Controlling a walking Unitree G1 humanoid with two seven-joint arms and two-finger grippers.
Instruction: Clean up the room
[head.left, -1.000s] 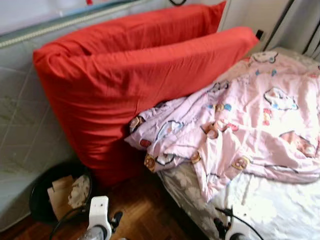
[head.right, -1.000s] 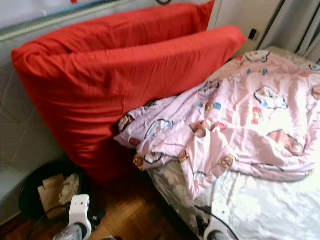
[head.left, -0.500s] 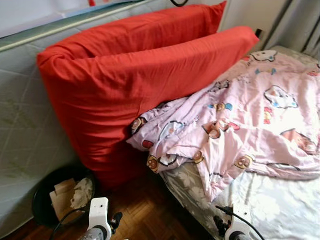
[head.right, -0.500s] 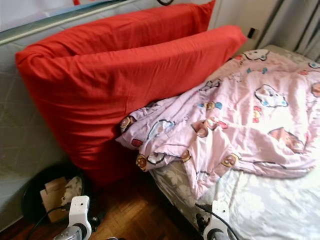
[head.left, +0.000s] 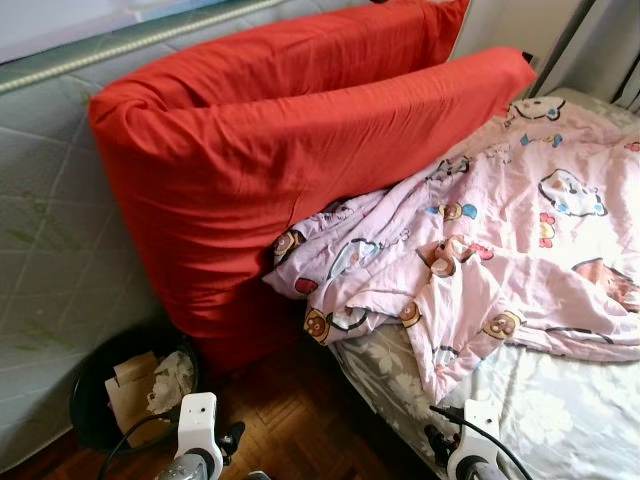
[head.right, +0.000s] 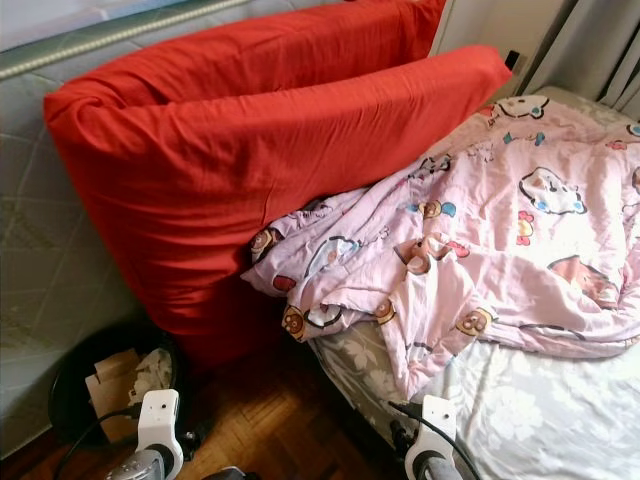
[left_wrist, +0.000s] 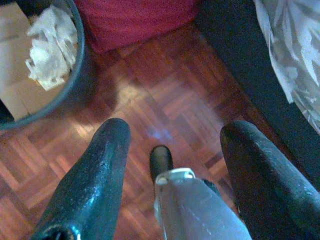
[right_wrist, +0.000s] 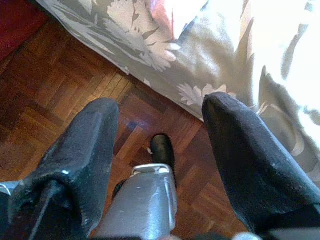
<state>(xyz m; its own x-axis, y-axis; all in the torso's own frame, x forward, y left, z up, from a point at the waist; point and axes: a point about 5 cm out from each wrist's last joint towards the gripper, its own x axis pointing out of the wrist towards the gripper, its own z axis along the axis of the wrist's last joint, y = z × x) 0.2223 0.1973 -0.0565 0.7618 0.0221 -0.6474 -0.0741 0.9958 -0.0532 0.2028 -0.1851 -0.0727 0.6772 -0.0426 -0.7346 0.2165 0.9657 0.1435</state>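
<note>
**Both arms moving slowly beside the bed**

Above the parquet floor (left_wrist: 165, 100) I see left gripper (left_wrist: 172, 150) and right gripper (right_wrist: 160, 145) hanging, fingers spread, empty. Beside the bed (head.left: 560, 420) stands a bin (head.left: 95, 400); beyond, a rumpled pink duvet (head.left: 500, 260) touches red cushions (head.left: 260, 170).

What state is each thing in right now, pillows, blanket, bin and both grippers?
red pillows: propped upright against the mattress
pink blanket: crumpled, spilling over the bed edge
black bin: holds cardboard and crumpled paper
left gripper: open, empty, above the floor
right gripper: open, empty, beside the bed
</note>
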